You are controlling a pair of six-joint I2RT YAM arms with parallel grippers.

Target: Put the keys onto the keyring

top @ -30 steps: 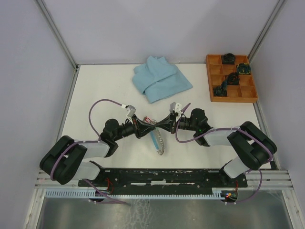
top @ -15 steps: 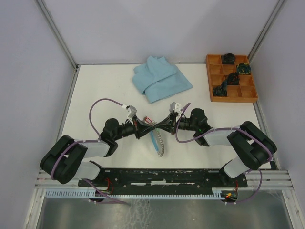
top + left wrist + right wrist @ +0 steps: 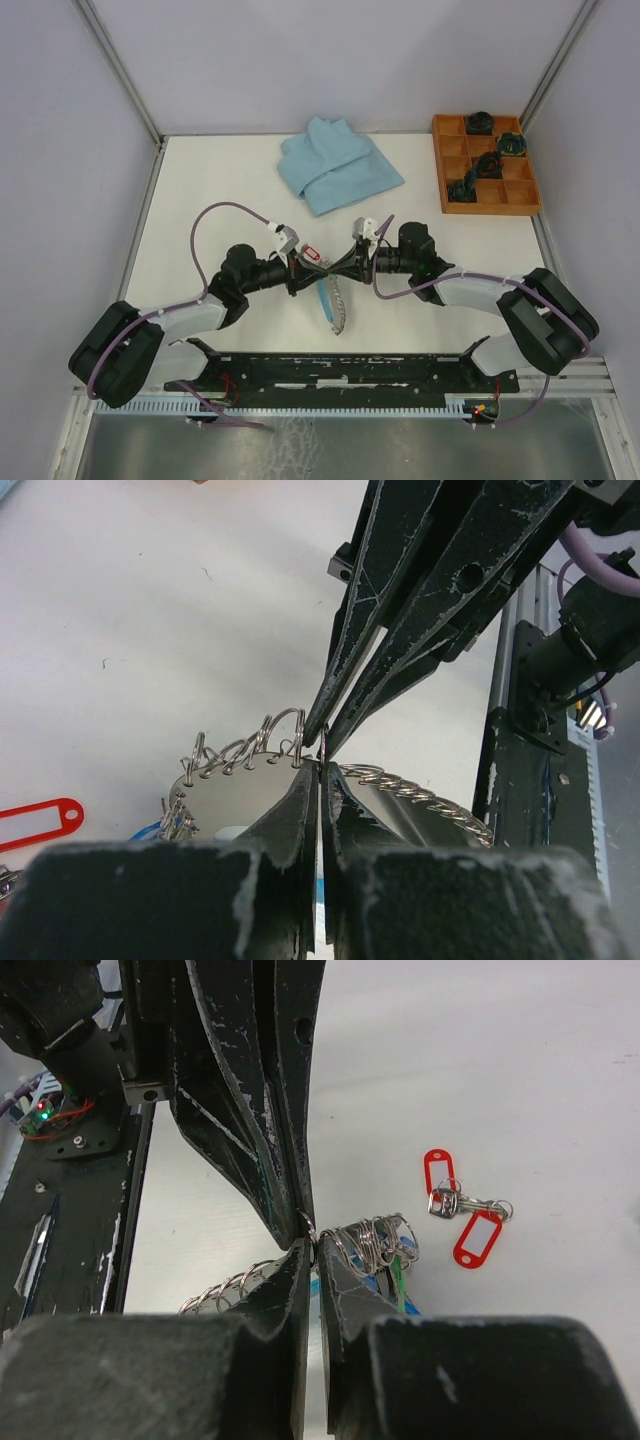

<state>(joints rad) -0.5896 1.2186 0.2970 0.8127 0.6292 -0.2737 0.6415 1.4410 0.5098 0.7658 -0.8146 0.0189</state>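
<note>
Left claw point(image 3: 320, 780) and right claw point(image 3: 312, 1250) pinched tight on keyring point(image 3: 333, 305); tray point(image 3: 490, 209) — dark lumps point(image 3: 490, 163) in four compartments.

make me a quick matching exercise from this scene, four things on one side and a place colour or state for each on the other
1 blue cloth
2 wooden tray
3 keyring
4 red-tagged keys

a far right corner
b lying next to the keyring
c grey coil with a blue part
d folded, far middle

Pairs: 1-d, 2-a, 3-c, 4-b
</note>
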